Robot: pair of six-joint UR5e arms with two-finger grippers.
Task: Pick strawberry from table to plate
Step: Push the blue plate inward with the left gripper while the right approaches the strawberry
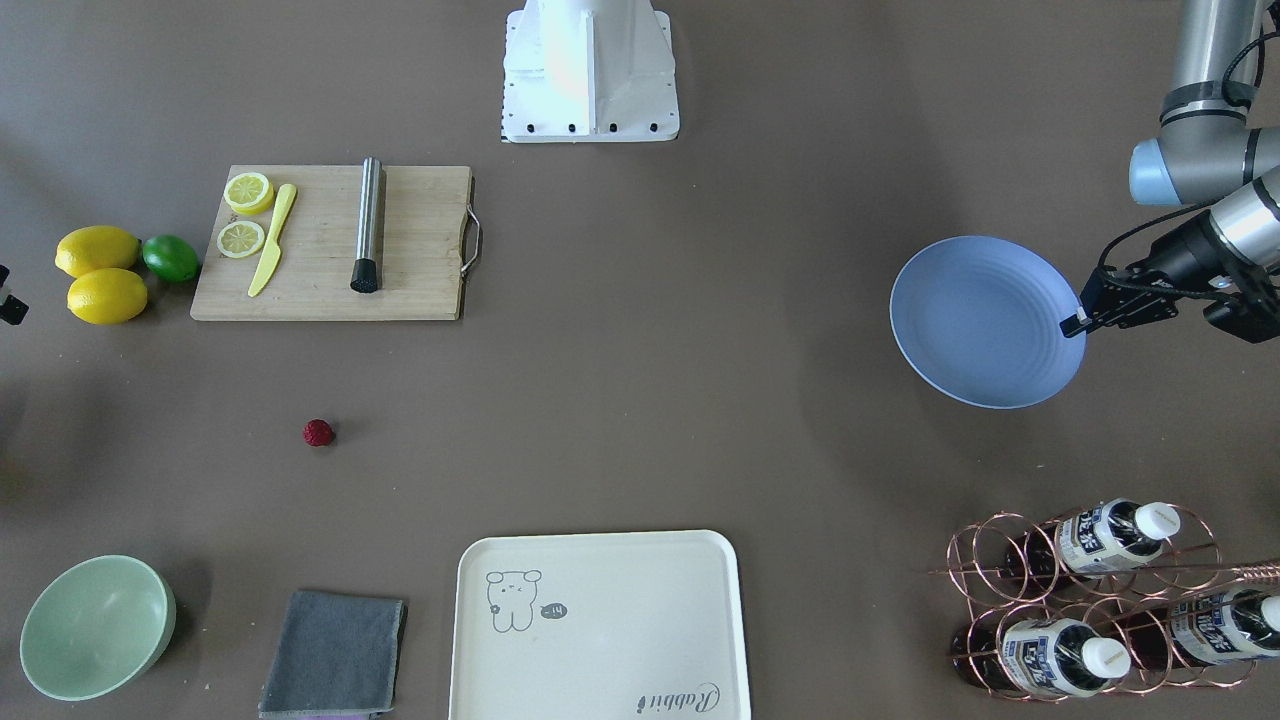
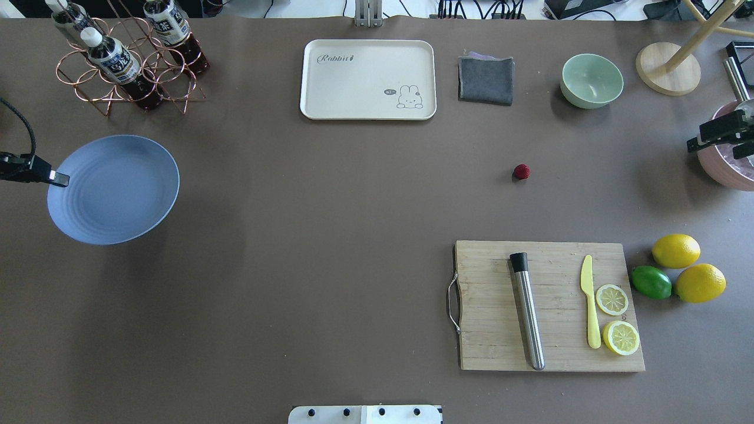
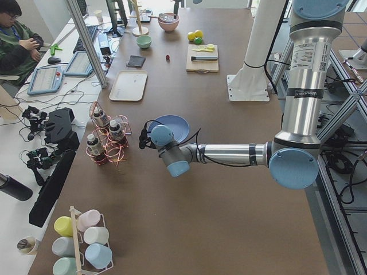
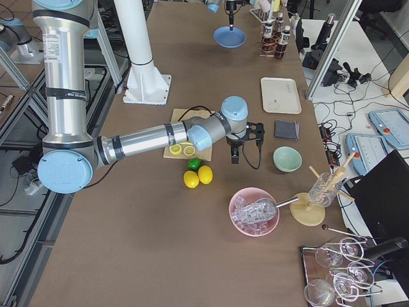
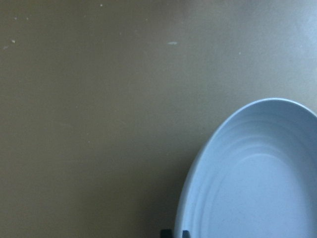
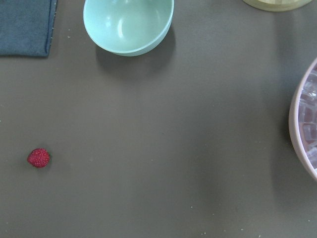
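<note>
The strawberry (image 1: 318,432) (image 2: 521,172), small and dark red, lies alone on the brown table (image 2: 330,206) between the cutting board and the grey cloth. It also shows at the lower left of the right wrist view (image 6: 38,157). Far across the table, the light-blue plate (image 2: 115,188) (image 1: 985,320) (image 5: 257,183) has its outer rim pinched in my left gripper (image 2: 59,178) (image 5: 176,234), which is shut on it. My right gripper (image 2: 698,142) hangs over the table's right end, well to the side of the berry. Its fingers are wide open and hold nothing.
Near the berry are a cutting board (image 2: 551,306) with knife, steel rod and lemon slices, two lemons and a lime (image 2: 651,282), a green bowl (image 2: 591,80) and a cloth (image 2: 486,79). Farther off stand a cream tray (image 2: 368,79), a bottle rack (image 2: 126,59) and a pink ice bowl (image 2: 727,171).
</note>
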